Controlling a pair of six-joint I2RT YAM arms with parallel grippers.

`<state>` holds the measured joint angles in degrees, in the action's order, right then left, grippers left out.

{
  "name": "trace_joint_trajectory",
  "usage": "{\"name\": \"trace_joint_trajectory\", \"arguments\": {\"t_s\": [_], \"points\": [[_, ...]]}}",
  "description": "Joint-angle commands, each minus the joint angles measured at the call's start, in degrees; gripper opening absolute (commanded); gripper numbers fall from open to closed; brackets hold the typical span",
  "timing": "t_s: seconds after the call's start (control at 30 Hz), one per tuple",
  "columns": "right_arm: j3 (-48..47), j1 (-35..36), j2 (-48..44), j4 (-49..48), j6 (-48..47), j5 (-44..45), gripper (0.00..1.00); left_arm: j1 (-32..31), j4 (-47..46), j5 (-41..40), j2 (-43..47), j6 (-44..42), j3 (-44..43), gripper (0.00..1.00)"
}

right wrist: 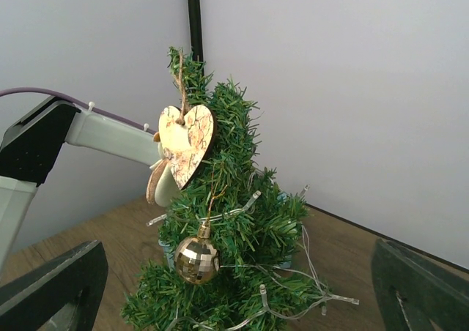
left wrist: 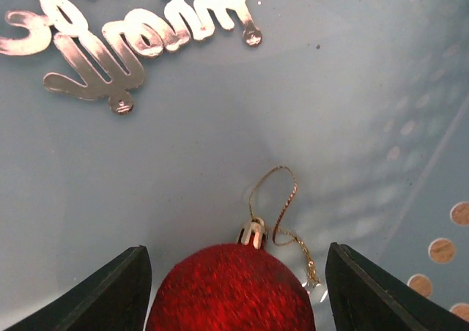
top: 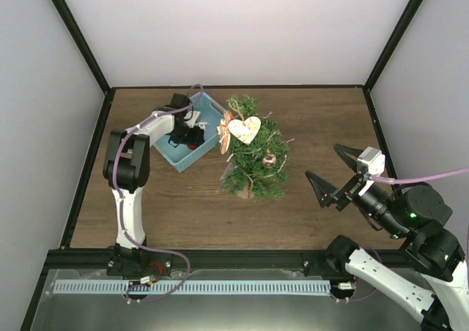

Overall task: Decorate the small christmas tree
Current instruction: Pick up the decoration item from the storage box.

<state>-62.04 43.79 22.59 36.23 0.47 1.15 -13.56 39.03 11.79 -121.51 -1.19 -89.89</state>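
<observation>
The small christmas tree point(top: 253, 155), near the counter's point(top: 183, 206) middle, is already hung with a heart point(top: 244, 129) and a gold bauble point(top: 270, 159). A red bauble point(left wrist: 231, 294) in the basket point(top: 178, 157) is straddled, seemingly ungripped, by the left tool point(left wrist: 236, 249); the right tool point(top: 321, 160) is spread wide.

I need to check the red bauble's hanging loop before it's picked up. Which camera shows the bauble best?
The left wrist view: the red bauble fills the bottom centre, gold cap and cord loop clear. Top external shows only a red speck in the blue basket; right wrist misses it.
</observation>
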Motion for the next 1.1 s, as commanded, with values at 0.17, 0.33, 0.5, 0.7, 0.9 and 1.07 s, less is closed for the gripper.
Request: {"name": "trace_joint_trajectory", "arguments": {"t_s": [0.17, 0.33, 0.5, 0.7, 0.9, 1.07], "points": [[0.0, -0.4, -1.8, 0.5, -0.8, 0.8, 1.0, -0.4, 1.9, -2.8, 4.7, -0.8, 2.8, 0.68], [0.2, -0.3, -2.2, 0.8, -0.8, 0.7, 1.0, -0.4, 0.1, -2.7, 5.8, -0.7, 4.7, 0.51], [0.0, -0.3, -3.0, 1.3, -0.5, 0.7, 1.0, -0.4, -0.3, -1.7, 6.1, -0.8, 4.8, 0.5], [0.2, -0.4, -4.0, 1.6, -0.3, 1.0, 1.0, -0.5, 0.3, -2.5, 8.2, 0.3, 4.9, 0.46], [0.1, -0.3, -4.0, 1.4, -0.3, 1.7, 1.0, -0.4, -0.1, -3.7, 15.9, 2.8, 5.1, 0.43], [0.4, -0.3, -4.2, 1.1, -0.4, 2.3, 1.0, -0.4, 0.2, -2.4, 24.4, 4.1, 6.7, 0.41]]}}
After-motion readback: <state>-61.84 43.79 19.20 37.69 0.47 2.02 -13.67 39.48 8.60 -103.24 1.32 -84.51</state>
